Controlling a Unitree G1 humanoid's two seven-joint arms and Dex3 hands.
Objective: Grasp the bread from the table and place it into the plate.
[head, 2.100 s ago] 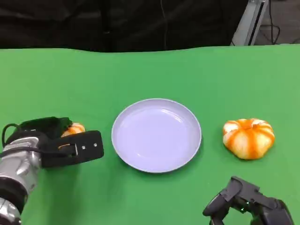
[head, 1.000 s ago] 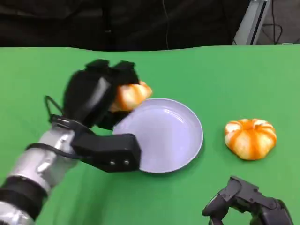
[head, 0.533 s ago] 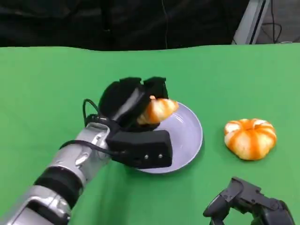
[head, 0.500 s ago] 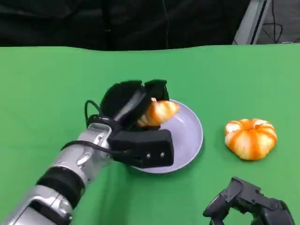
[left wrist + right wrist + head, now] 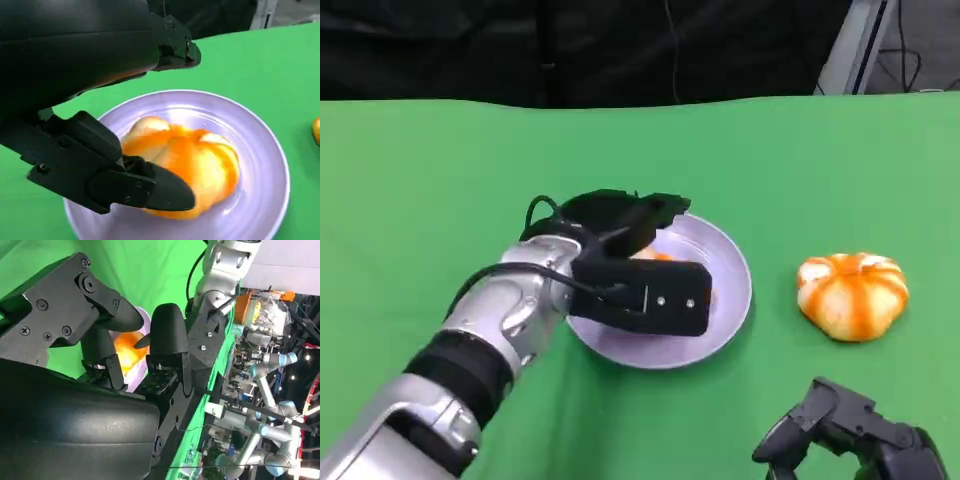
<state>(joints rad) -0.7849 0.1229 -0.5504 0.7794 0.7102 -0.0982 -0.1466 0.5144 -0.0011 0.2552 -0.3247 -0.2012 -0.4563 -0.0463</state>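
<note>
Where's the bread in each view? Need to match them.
Head view: bread just peeks out above the left hand, on the plate.
Left wrist view: bread at centre, lying in the plate.
Right wrist view: orange patch between black fingers, probably the bread.
Shared landmark: the plate.

A silver left forearm reaches across a green table [image 5: 420, 180], its black left hand [image 5: 630, 262] over a pale plate [image 5: 732, 272] covering most of an orange bread [image 5: 655, 256]. A second orange-striped bread [image 5: 850, 294] sits right of the plate, apart from it. The right hand [image 5: 845, 435] rests at the lower right corner.
</note>
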